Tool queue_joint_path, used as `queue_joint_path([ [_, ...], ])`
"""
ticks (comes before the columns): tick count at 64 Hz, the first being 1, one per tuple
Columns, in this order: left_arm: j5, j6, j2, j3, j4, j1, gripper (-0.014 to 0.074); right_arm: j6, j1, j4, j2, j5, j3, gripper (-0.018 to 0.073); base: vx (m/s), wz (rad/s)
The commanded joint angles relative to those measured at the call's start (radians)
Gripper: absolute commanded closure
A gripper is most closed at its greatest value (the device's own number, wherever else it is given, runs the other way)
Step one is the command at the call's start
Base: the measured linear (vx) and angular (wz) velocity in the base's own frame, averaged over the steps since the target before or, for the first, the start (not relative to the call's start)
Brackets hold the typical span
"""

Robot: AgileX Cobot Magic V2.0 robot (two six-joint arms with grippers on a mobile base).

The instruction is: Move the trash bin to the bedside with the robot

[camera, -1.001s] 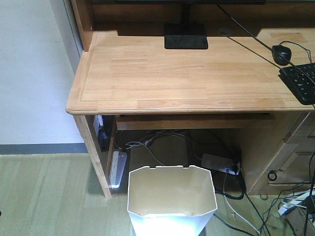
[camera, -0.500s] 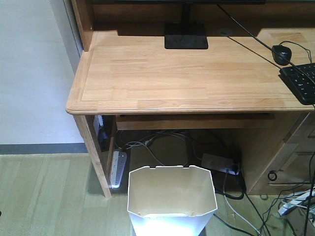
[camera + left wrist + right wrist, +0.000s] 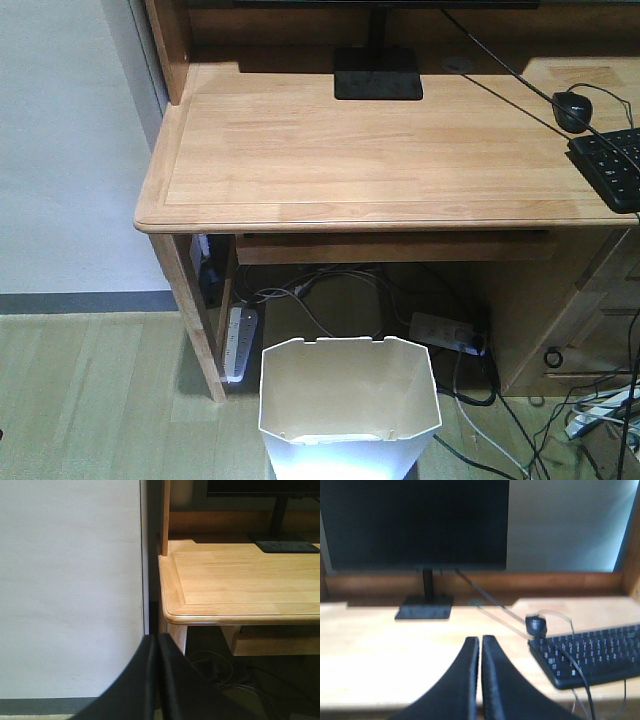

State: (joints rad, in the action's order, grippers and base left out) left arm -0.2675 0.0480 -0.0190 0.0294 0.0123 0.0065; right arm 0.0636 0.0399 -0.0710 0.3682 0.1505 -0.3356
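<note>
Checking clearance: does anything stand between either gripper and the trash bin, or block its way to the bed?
Nothing visible blocks the trash bin, free on the floor before the desk. The left gripper and right gripper, both shut, face the desk; the bed is out of view.

- The bin stands out in front of the desk, so its open top is reachable from above.
- Left of it there's open floor all the way to the wall.
- Right behind it, under the desk, are a power strip against the leg and a tangle of cables.
- On the desktop the left side is bare wood. The monitor stand, mouse and keyboard crowd the back and right.
</note>
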Motion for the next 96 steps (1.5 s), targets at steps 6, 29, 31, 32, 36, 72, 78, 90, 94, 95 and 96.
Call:
queue_joint_path([
  [6,0.074,0.008,-0.010,0.029,0.004,-0.004,0.0602,-0.002,0.005,0.020,0.065,-0.045,-0.036,0.0570,0.00,0.00],
  [29,0.074,0.008,-0.010,0.029,0.004,-0.004,0.0602,-0.003,0.005,0.022,0.068,0.010,-0.036,0.0490,0.00,0.00],
  [31,0.074,0.008,-0.010,0.029,0.004,-0.004,0.0602,-0.003,0.005,0.026,0.068,0.010,-0.036,0.0468,0.00,0.00],
  [32,0.074,0.008,-0.010,0.029,0.004,-0.004,0.0602,-0.003,0.005,0.028,0.068,0.010,-0.036,0.0451,0.00,0.00],
  [36,0.074,0.008,-0.010,0.029,0.004,-0.004,0.0602,-0.003,0.003,0.034,0.068,0.011,-0.036,0.0390,0.00,0.00],
  [72,0.074,0.008,-0.010,0.029,0.004,-0.003,0.0602,-0.010,-0.170,0.026,0.285,0.109,-0.122,0.0092,0.00,0.00],
  [78,0.074,0.008,-0.010,0.029,0.004,-0.003,0.0602,-0.010,-0.178,0.033,0.389,0.124,-0.163,0.0092,0.00,0.00],
  [90,0.074,0.008,-0.010,0.029,0.004,-0.003,0.0602,-0.010,-0.178,0.042,0.620,0.118,-0.225,0.0092,0.00,0.00],
  [94,0.074,0.008,-0.010,0.029,0.004,-0.003,0.0602,-0.010,-0.178,0.043,0.689,0.112,-0.239,0.0095,0.00,0.00],
  [95,0.074,0.008,-0.010,0.029,0.004,-0.003,0.0602,-0.010,-0.178,0.043,0.706,0.108,-0.243,0.0095,0.00,0.00],
  [96,0.074,0.008,-0.010,0.029,0.004,-0.003,0.0602,-0.010,-0.178,0.044,0.731,0.104,-0.246,0.0095,0.00,0.00],
])
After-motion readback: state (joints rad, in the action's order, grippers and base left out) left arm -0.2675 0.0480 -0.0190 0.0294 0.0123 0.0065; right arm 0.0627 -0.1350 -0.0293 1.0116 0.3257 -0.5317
